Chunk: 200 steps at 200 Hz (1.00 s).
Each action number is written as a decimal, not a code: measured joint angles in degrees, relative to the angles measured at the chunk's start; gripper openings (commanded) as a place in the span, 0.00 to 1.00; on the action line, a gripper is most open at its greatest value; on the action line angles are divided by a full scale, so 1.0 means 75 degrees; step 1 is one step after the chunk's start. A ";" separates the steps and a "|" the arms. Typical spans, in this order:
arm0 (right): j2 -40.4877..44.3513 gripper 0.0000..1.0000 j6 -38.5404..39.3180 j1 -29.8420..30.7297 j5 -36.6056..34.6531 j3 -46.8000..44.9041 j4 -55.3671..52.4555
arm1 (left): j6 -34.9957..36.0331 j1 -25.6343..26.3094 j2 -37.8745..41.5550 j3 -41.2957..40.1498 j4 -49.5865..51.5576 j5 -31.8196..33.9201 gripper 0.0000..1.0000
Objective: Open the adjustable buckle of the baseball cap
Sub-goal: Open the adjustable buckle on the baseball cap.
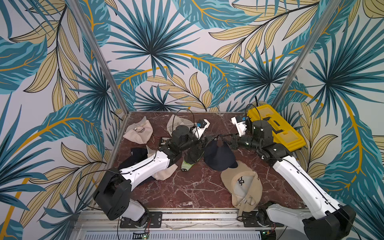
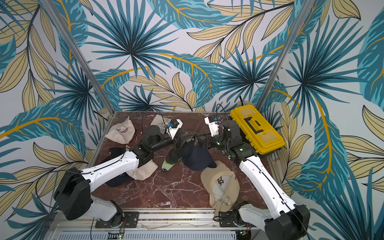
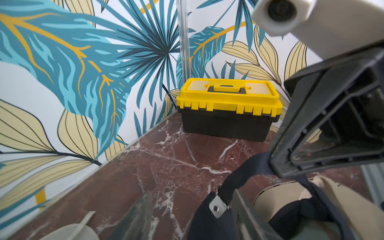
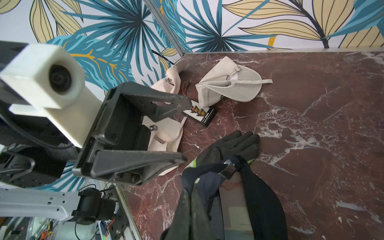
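The navy baseball cap (image 1: 218, 158) (image 2: 196, 159) hangs above mid-table in both top views, its back strap lifted. In the right wrist view my right gripper (image 4: 192, 193) is shut on the navy strap (image 4: 199, 172), just short of the silver buckle (image 4: 228, 169). The left gripper (image 3: 191, 199) stands open, with the buckle (image 3: 217, 206) and cap cloth between its fingers, close to one finger and well apart from the other. From the right wrist view the left gripper (image 4: 187, 131) is spread wide. The grippers face each other (image 1: 204, 141) (image 1: 232, 141).
A yellow toolbox (image 1: 276, 126) stands at the back right. Beige caps lie at the back left (image 1: 138, 131), back middle (image 1: 178, 122), front right (image 1: 243, 185) and under the left arm (image 1: 162, 172). A black glove with green cuff (image 1: 191, 160) lies below the navy cap.
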<state>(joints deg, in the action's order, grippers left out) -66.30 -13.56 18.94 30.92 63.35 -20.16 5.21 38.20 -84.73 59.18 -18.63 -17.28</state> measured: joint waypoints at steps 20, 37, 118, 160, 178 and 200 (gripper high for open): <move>0.0052 0.00 0.0699 0.0000 0.0052 -0.0017 -0.0152 | 0.0431 -0.0003 0.0023 -0.0087 -0.0038 -0.0204 0.87; 0.0262 0.00 0.1413 0.0000 0.0015 -0.0216 -0.0146 | 0.0749 -0.0029 0.0052 -0.0289 -0.0061 -0.0414 0.89; 0.0880 0.00 0.5409 0.0000 0.0504 -0.1247 0.0562 | 0.1475 -0.0122 0.0044 -0.0801 -0.0090 -0.0816 0.89; 0.0562 0.00 0.7595 -0.0044 0.0801 -0.0650 -0.0157 | 0.1760 -0.0207 0.0087 -0.1396 -0.0079 -0.1192 0.89; 0.0460 0.00 0.8399 -0.0055 0.0898 -0.0379 -0.0516 | 0.1868 -0.0224 0.0184 -0.1588 -0.0055 -0.1475 0.89; 0.0376 0.00 0.9110 -0.0064 0.1029 -0.0224 -0.0868 | 0.1941 -0.0236 0.0195 -0.1606 -0.0058 -0.1961 0.86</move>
<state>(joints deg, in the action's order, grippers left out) -63.48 54.76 18.46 38.63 61.67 -26.68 19.77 36.42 -83.26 47.13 -19.07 -31.99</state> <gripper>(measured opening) 0.050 0.878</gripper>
